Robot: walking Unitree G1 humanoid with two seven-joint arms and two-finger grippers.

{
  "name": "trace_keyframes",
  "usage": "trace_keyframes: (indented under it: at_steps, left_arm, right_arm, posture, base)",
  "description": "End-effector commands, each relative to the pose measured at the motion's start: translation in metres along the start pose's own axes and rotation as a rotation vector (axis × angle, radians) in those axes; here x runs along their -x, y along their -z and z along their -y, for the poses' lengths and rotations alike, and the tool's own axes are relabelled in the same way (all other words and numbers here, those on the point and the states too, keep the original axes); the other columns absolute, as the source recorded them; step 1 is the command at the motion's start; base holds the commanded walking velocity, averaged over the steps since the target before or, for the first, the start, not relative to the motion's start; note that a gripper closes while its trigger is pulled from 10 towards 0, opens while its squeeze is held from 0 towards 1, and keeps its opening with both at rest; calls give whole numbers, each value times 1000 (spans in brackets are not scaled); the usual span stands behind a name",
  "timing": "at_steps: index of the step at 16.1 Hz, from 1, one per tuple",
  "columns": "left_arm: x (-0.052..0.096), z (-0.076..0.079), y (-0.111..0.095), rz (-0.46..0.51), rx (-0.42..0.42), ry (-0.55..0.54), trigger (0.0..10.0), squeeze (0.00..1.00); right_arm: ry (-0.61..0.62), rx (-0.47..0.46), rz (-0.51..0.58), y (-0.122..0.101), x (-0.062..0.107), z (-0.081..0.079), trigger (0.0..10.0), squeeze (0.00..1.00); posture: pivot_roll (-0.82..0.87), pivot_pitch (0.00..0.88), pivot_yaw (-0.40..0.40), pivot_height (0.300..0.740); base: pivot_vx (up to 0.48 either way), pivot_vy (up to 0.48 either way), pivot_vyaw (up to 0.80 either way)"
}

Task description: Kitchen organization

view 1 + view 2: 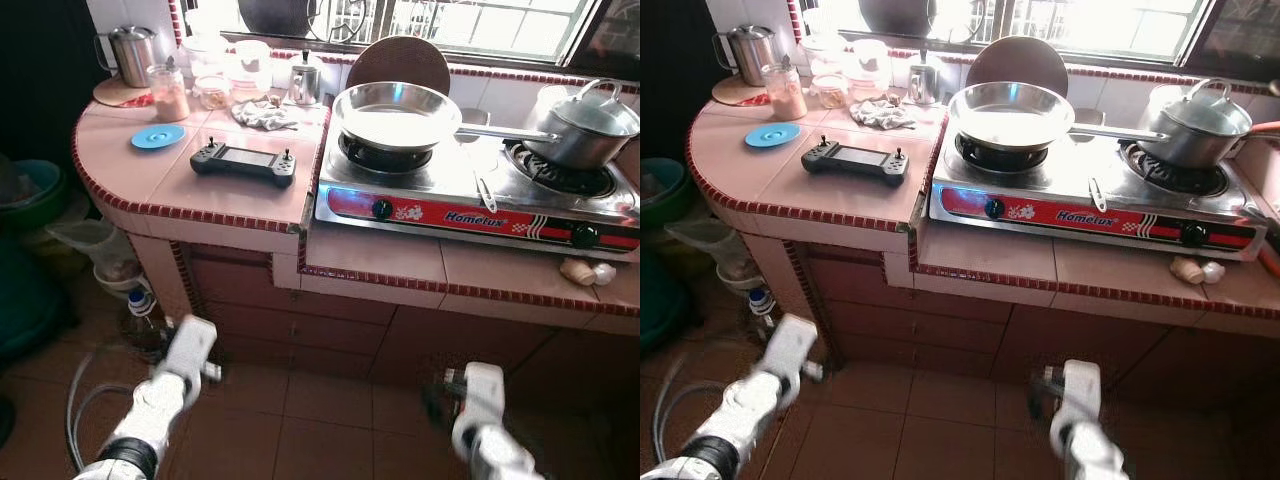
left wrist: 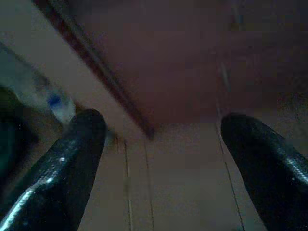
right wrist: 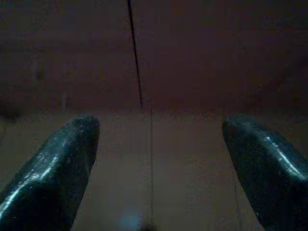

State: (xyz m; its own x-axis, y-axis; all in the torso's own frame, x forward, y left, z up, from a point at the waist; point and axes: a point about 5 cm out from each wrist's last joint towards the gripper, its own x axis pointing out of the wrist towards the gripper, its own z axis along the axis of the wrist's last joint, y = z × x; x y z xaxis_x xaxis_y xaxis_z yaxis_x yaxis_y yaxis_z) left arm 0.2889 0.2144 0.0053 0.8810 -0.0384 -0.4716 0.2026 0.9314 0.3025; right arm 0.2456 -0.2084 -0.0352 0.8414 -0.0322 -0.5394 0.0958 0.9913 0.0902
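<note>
Resting on the left burner of the stove [image 1: 470, 205], the frying pan [image 1: 396, 115] sits beside a lidded saucepan [image 1: 590, 125]. A handheld controller [image 1: 244, 162] lies on the pink counter [image 1: 150, 175]. Left gripper [image 2: 159, 144] and right gripper [image 3: 156, 149] hang low, fingers spread apart.

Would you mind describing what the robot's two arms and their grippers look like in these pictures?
Both arms are silver-white with blocky, boxy wrist housings. The left arm has a black ring-shaped joint near the frame's bottom and a grey cable looping beside it. The right arm carries dark fittings at its wrist. Each gripper, left gripper and right gripper, has two long, glossy black fingers with rounded tips.
</note>
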Motion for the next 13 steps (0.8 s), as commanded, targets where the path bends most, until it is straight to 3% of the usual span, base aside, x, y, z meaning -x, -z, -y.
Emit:
trace_keyframes:
  at_steps: [1, 3, 6, 8, 11, 13]
  left_arm:
    - [2, -4, -11, 85, 34, -8, 10000, 0]
    - [22, 2, -32, 257, -7, 59, 10000, 0]
    - [58, 2, -46, 372, -57, 66, 10000, 0]
    - [72, -1, -46, 362, -12, 32, 10000, 0]
    - [95, 0, -43, 385, -71, 10, 10000, 0]
    - [102, -6, -38, 351, -73, -64, 10000, 0]
  right_arm:
    - [-23, 2, 88, -16, -1, 4, 10000, 0]
    - [-74, 101, 224, -36, 4, -3, 10000, 0]
    - [-94, 99, 354, -53, 33, -7, 10000, 0]
    - [-110, 104, 404, -60, 58, -11, 10000, 0]
    - [-93, -13, 438, -66, 91, -16, 10000, 0]
    - [-38, 47, 400, -70, 108, -9, 10000, 0]
  posture:
    - [228, 0, -90, 740]
    - [231, 0, -110, 740]
    - [231, 0, -115, 740]
    - [218, 0, -116, 740]
    - [206, 0, -123, 740]
    - [192, 0, -123, 740]
  base:
    - [0, 0, 0]
    - [0, 0, 0]
    - [0, 0, 0]
    - [0, 0, 0]
    - [0, 0, 0]
    - [0, 0, 0]
